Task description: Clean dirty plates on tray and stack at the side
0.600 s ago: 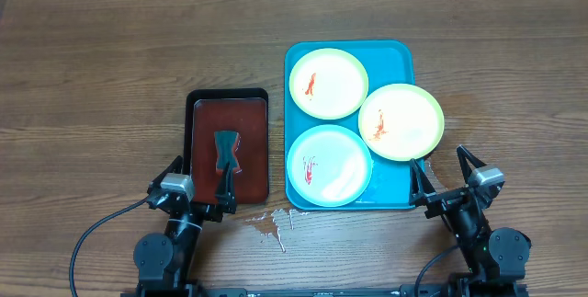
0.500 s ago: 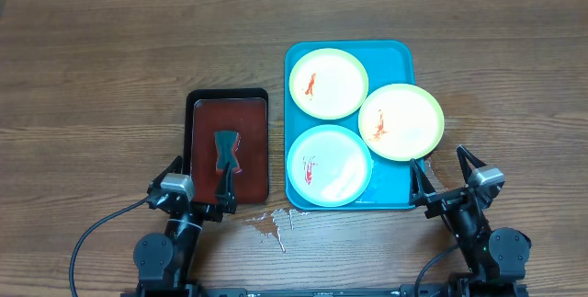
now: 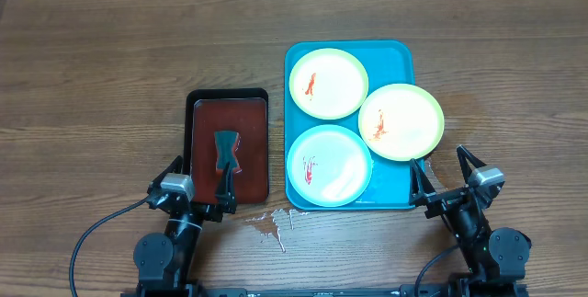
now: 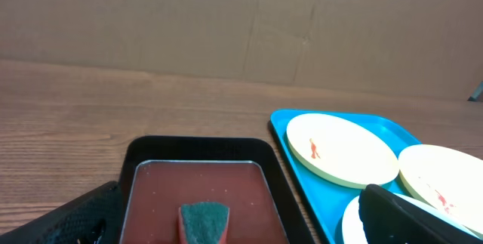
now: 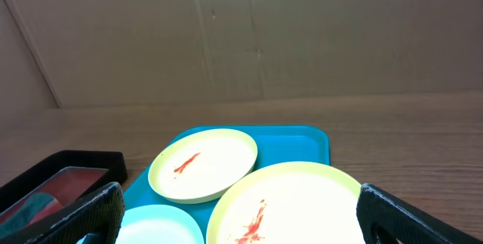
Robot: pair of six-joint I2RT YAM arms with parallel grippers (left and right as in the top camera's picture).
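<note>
Both arms crouch low, left fingers (image 3: 175, 165) and right fingers (image 3: 462, 159) spread wide

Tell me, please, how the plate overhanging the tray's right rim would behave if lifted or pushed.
That plate looks like thin shallow plastic, so probably light and stiff. It rests across the tray rim, so a push may well rock or slide it. Its glossy, sauce-smeared face could be slippery.

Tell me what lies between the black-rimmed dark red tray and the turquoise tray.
Only a narrow strip of bare brown wood-grain tabletop, shown in the overhead view.
</note>
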